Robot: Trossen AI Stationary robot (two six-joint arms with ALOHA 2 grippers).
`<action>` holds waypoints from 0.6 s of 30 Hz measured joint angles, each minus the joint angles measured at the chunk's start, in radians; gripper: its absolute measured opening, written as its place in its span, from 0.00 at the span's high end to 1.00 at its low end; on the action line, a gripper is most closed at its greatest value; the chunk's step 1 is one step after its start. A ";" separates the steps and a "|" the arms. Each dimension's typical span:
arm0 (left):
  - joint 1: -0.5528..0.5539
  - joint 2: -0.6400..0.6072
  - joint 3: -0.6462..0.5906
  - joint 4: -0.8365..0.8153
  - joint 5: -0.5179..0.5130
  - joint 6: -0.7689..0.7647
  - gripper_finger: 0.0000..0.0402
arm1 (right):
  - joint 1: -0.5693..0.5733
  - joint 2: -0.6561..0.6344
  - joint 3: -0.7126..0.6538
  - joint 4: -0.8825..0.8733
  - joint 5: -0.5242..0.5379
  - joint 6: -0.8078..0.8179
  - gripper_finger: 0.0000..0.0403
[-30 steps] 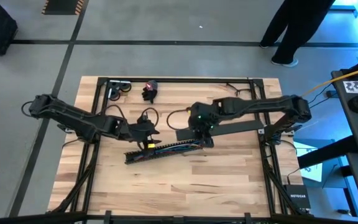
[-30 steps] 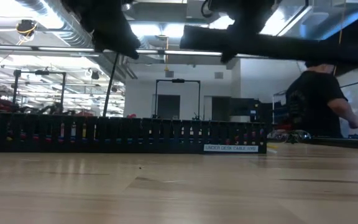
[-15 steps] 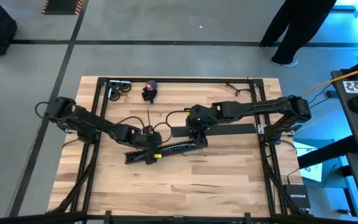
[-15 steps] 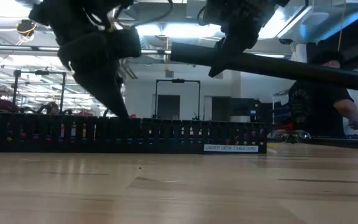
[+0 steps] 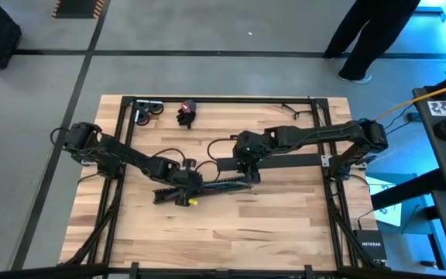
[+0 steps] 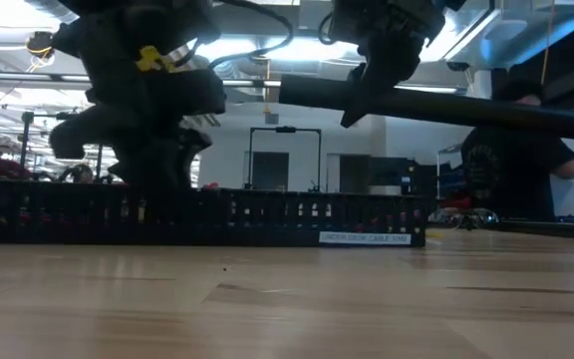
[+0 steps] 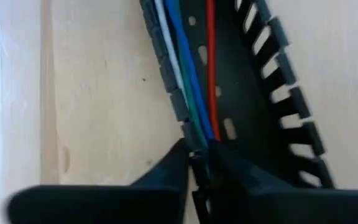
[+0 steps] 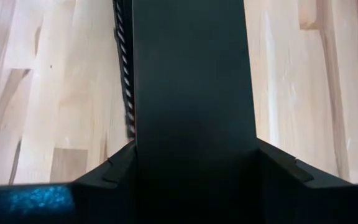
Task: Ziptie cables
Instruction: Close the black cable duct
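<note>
A long black slotted channel [image 5: 215,186] lies slantwise on the wooden table. The cables [image 7: 191,81], red, blue, green and white, run along inside it. My left gripper [image 5: 183,190] stands on the channel's left part, its fingers almost together on the channel's side wall. My right gripper [image 5: 246,169] is above the channel's right part, shut on a flat black cover strip [image 5: 285,161]. In the low view the cover [image 6: 446,105] hangs above the channel [image 6: 267,214]. I can make out no ziptie. My left gripper has the channel's toothed side wall [image 7: 188,127] between its fingers, one finger [image 7: 166,177] outside and the other [image 7: 235,174] inside, over the cables. It comes slanting down from the table's left. The channel rests on the table. My right gripper pinches the flat cover [image 8: 191,74] across its width, one finger on each long edge, near the cover's left end. The fingers slant down from the table's right side. The cover is lifted clear, roughly level, and reaches out toward the table's right edge.
Black frame rails [image 5: 122,132] border the table. Dark rolls [image 5: 149,111] and a black-and-red item [image 5: 186,113] lie at the far left. A person [image 5: 362,39] stands beyond the far edge. The same person [image 6: 511,160] shows to the right in the low view.
My left gripper has come down from above onto the channel's left part and rolled about its own axis on the way. My right gripper has sunk a little with the cover, which stays clear of the channel.
</note>
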 joint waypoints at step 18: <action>0.010 -0.027 0.015 -0.145 -0.015 0.062 0.88 | 0.031 0.000 0.000 -0.001 0.056 0.100 0.45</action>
